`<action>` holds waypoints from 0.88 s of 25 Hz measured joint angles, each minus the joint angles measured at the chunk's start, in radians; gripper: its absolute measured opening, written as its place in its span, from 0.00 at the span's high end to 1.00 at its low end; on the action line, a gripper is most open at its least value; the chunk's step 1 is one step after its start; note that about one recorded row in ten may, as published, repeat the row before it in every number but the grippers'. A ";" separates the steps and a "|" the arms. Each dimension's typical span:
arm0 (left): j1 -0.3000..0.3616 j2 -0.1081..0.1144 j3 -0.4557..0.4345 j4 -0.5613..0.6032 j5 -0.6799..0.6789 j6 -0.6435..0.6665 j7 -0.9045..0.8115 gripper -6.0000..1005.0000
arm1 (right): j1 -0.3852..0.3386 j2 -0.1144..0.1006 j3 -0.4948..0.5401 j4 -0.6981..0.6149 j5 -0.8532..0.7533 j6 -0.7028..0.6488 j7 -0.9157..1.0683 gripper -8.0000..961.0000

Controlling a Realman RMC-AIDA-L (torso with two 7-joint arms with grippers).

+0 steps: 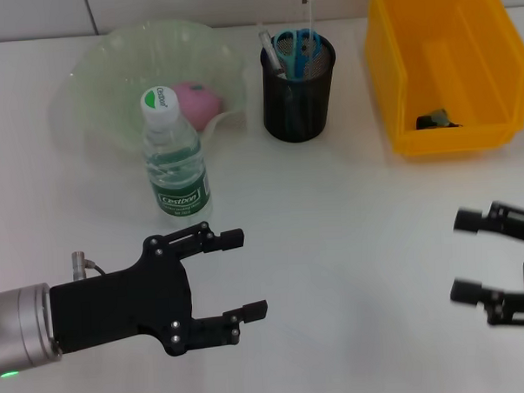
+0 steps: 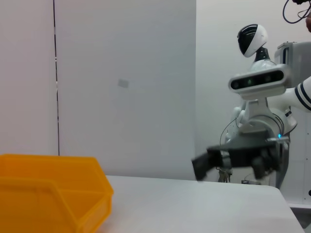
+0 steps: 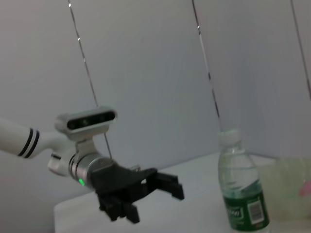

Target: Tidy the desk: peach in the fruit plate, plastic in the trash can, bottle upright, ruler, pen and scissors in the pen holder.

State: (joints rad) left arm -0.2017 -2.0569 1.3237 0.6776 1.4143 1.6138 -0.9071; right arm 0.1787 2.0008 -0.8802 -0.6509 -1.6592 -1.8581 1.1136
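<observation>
Head view gives the whole layout: white desk (image 1: 351,236), bottle (image 1: 173,157) standing upright in front of the fruit plate (image 1: 108,68), peach (image 1: 197,102) inside the plate and partly hidden behind the bottle's cap. Pen holder (image 1: 298,90) sits between plate and trash can (image 1: 443,67); scissors (image 1: 297,51) with blue handles stick out of it, the ruler (image 1: 307,16) rises as a thin clear strip behind them, and the pen (image 1: 269,48) leans at the holder's near-plate side. A small dark crumpled item (image 1: 434,118) lies in the trash can's floor, probably the plastic, too small to be sure. Left gripper (image 1: 245,275) hovers over the desk in front of the bottle, fingers spread wide, holding nothing. Right gripper (image 1: 467,255) is at the frame's right edge, cut off, fingers also apart and empty. Left wrist view shows only a corner of the trash can (image 2: 53,194), the desk edge, the right gripper (image 2: 238,160) blurred, and a white robot (image 2: 257,87) beyond. Right wrist view shows the bottle (image 3: 241,189) side-on, the plate rim (image 3: 291,179), and the left gripper (image 3: 146,191) open. Cap reads "Cestbon"; the green label repeats it.
</observation>
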 joint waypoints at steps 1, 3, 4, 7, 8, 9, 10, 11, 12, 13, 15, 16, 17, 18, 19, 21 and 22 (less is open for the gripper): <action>-0.001 0.000 0.000 0.000 0.000 0.000 -0.002 0.21 | -0.001 0.003 0.002 0.000 -0.029 -0.001 -0.001 0.13; -0.002 0.002 0.000 -0.001 0.005 0.001 -0.007 0.21 | -0.001 0.010 0.002 -0.001 -0.077 0.001 -0.002 0.13; -0.004 0.003 0.001 -0.001 0.010 0.001 -0.011 0.21 | 0.001 0.016 0.001 -0.002 -0.105 0.002 -0.003 0.13; -0.008 0.003 0.004 -0.001 0.014 0.003 -0.015 0.21 | 0.006 0.024 0.001 -0.005 -0.125 0.003 -0.005 0.13; -0.010 0.002 0.004 -0.001 0.017 0.003 -0.018 0.21 | 0.009 0.029 0.002 -0.008 -0.131 0.003 -0.006 0.13; -0.011 0.002 0.004 -0.001 0.021 0.003 -0.021 0.21 | 0.013 0.037 0.004 -0.014 -0.136 0.003 -0.007 0.13; -0.012 0.001 0.003 -0.001 0.029 0.003 -0.024 0.21 | 0.013 0.037 0.004 -0.014 -0.136 0.003 -0.007 0.13; -0.012 0.000 0.002 -0.001 0.032 0.003 -0.025 0.21 | 0.016 0.040 0.005 -0.017 -0.137 0.003 -0.007 0.13; -0.012 0.000 0.001 -0.001 0.036 0.003 -0.026 0.21 | 0.017 0.042 0.005 -0.018 -0.137 0.003 -0.007 0.13; -0.012 0.000 0.000 -0.001 0.036 0.003 -0.026 0.21 | 0.019 0.044 0.005 -0.019 -0.138 0.003 -0.007 0.13; -0.012 0.000 0.000 0.000 0.037 0.003 -0.026 0.21 | 0.020 0.048 0.006 -0.019 -0.139 0.003 -0.008 0.13; -0.012 -0.001 0.000 0.001 0.037 0.003 -0.027 0.21 | 0.021 0.049 0.006 -0.019 -0.139 0.004 -0.008 0.13; -0.012 -0.001 0.000 0.001 0.037 0.003 -0.027 0.21 | 0.022 0.049 0.006 -0.019 -0.139 0.007 -0.008 0.13; -0.012 -0.001 0.000 0.001 0.037 0.003 -0.027 0.21 | 0.023 0.050 0.006 -0.019 -0.140 0.010 -0.008 0.13; -0.012 -0.002 0.000 0.001 0.037 0.002 -0.027 0.21 | 0.028 0.051 0.006 -0.019 -0.140 0.014 -0.008 0.13; -0.012 -0.003 -0.004 0.002 0.037 0.002 -0.027 0.21 | 0.032 0.052 0.007 -0.018 -0.140 0.015 -0.008 0.13; -0.012 -0.003 -0.004 0.002 0.037 0.002 -0.027 0.21 | 0.032 0.052 0.007 -0.018 -0.140 0.015 -0.008 0.13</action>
State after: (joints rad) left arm -0.2136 -2.0599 1.3196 0.6800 1.4513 1.6155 -0.9341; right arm 0.2109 2.0533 -0.8736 -0.6692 -1.7993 -1.8427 1.1059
